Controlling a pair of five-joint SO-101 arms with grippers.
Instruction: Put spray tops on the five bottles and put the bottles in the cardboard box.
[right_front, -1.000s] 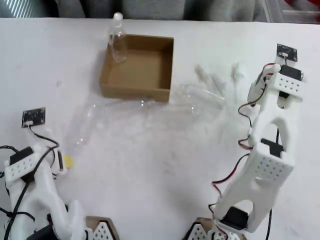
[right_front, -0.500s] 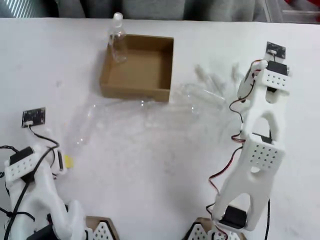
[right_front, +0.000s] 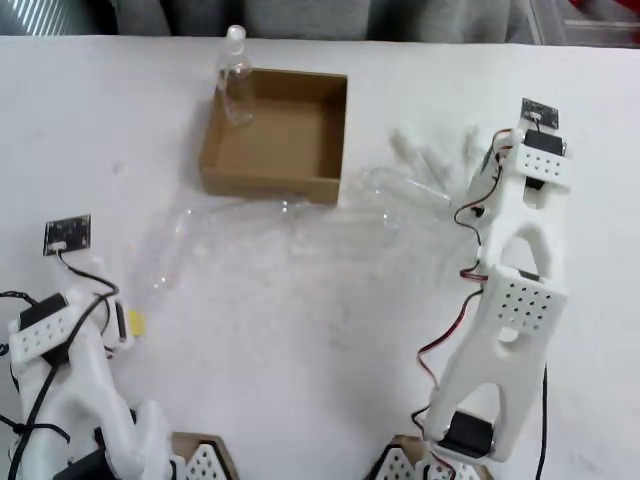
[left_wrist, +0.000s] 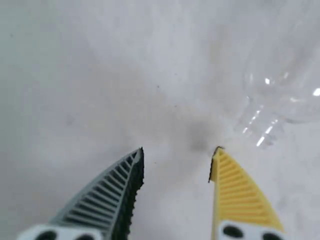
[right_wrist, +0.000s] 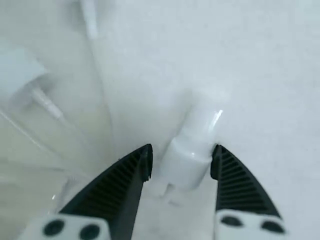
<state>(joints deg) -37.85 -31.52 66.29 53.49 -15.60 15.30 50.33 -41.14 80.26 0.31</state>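
White tabletop (right_front: 300, 340), faintly speckled, grey backdrop beyond. Cardboard box (right_front: 275, 150) far centre, with capped bottle (right_front: 234, 80) upright at its far corner. Left gripper (left_wrist: 178, 149): jaws apart, beside lying clear bottle (left_wrist: 282, 75). Right gripper (right_wrist: 181, 147): jaws apart, straddling white spray top (right_wrist: 192, 142).

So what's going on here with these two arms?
The right end effector sits open astride a white spray top on the table, not yet gripping it. The left end effector hangs open over the table next to a clear bottle lying there. One topped bottle stands at the cardboard box's far corner.
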